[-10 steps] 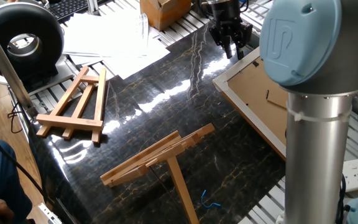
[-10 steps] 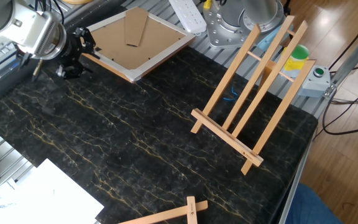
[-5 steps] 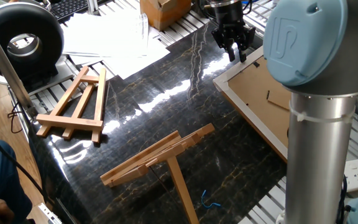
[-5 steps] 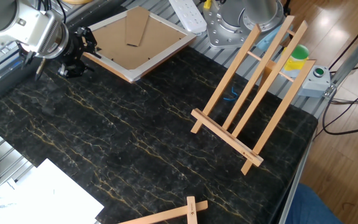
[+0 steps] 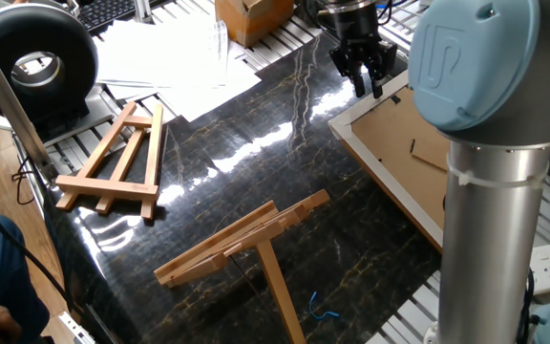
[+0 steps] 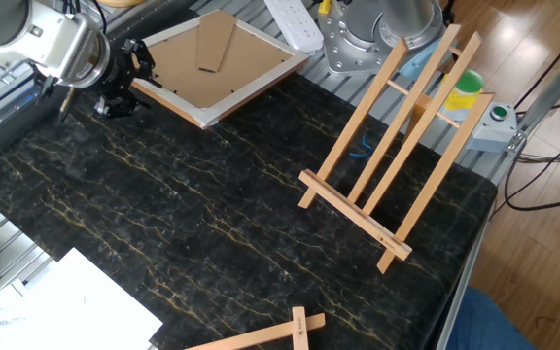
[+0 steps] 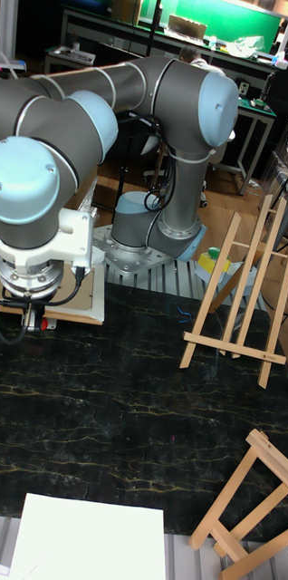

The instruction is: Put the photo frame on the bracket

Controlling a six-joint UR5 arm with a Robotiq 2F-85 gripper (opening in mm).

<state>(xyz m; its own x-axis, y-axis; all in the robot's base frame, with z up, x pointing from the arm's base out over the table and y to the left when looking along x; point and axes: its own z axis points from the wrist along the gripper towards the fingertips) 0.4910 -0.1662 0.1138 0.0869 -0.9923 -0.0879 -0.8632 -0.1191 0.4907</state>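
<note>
The photo frame lies face down at the table's edge, brown back up, white border around it; it also shows in the other fixed view and the tall view. My gripper hovers open, fingers pointing down, over the frame's far corner, with nothing between them. The other fixed view has the gripper right at the frame's left corner. The bracket, a light-wood slatted easel with one long rear leg, stands on the dark marble top well away from the frame.
A smaller A-shaped easel lies flat at the left. White papers, a cardboard box and a black round device sit at the back. My arm's base and a power strip are beside the frame.
The gripper has shifted a little toward the frame's corner. Frame and both easels have not moved.
</note>
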